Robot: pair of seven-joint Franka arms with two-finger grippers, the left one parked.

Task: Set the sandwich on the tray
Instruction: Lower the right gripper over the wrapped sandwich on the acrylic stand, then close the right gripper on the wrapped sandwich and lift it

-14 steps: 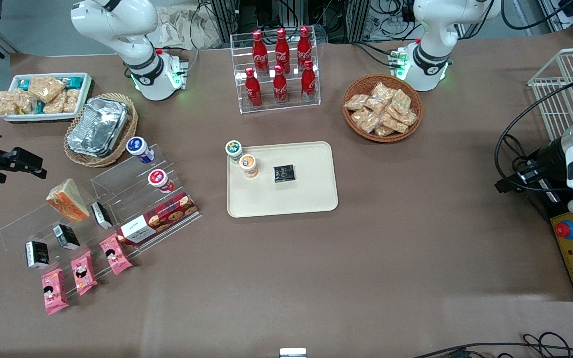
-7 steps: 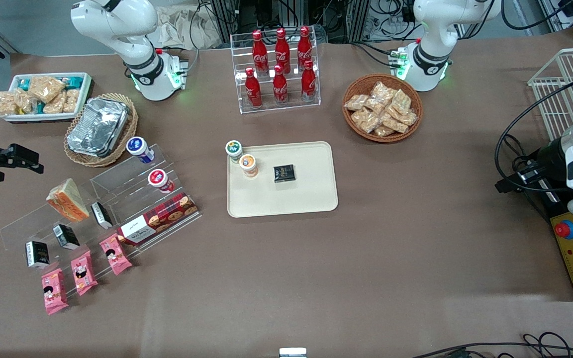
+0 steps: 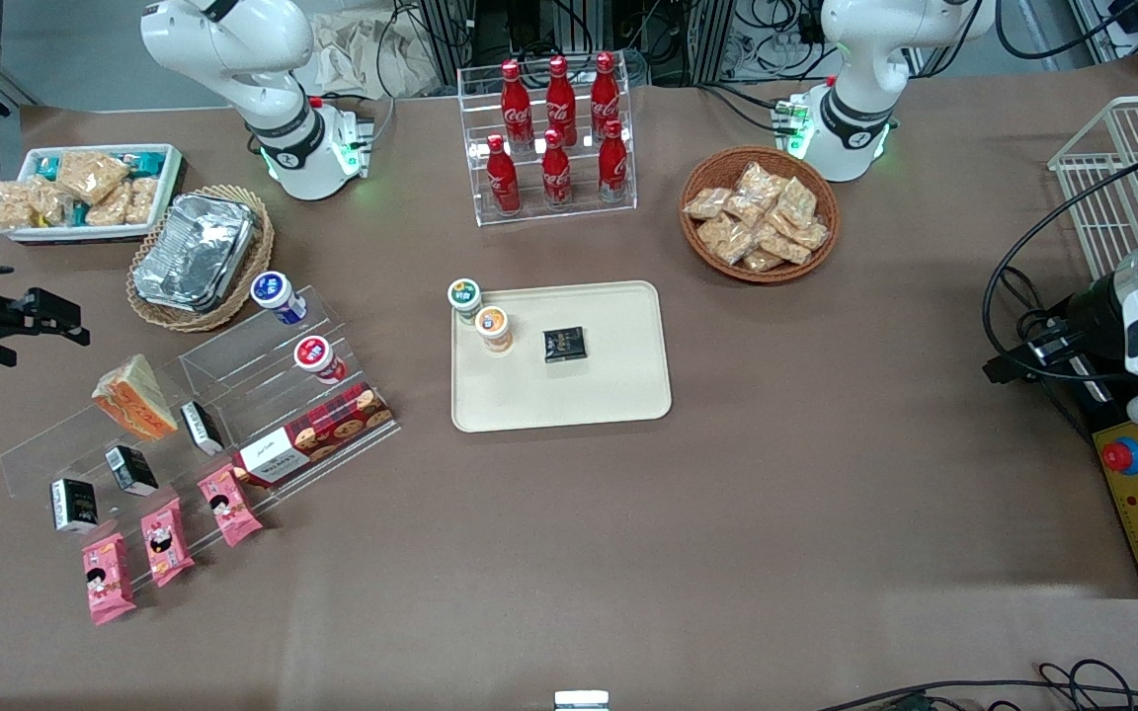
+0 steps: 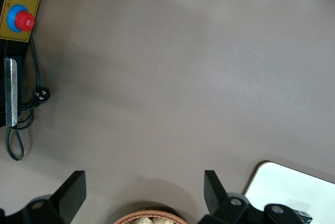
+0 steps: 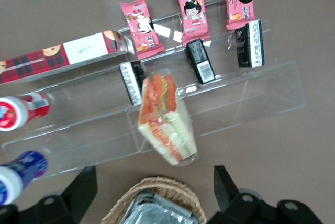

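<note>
The sandwich (image 3: 134, 397), a clear-wrapped wedge with pale bread and orange-red filling, lies tilted on the top step of a clear acrylic shelf (image 3: 233, 395). It also shows in the right wrist view (image 5: 165, 122). The beige tray (image 3: 589, 395) lies at the table's middle, holding two small cups (image 3: 493, 328) and a black box (image 3: 564, 344). My right gripper (image 3: 55, 318) hangs open and empty above the working arm's end of the table, apart from the sandwich. In the right wrist view the gripper (image 5: 154, 190) has wide-apart jaws over the foil basket's edge.
The shelf also holds black boxes (image 3: 130, 469), pink snack packets (image 3: 166, 540), a red biscuit box (image 3: 317, 433) and two cups (image 3: 319, 357). A wicker basket of foil containers (image 3: 196, 255) and a white bin (image 3: 85, 193) stand nearby. A cola rack (image 3: 554, 138) and snack basket (image 3: 759, 215) stand farther back.
My right gripper has shifted a little at the working arm's end of the table, staying open. The sandwich and the tray have not moved.
</note>
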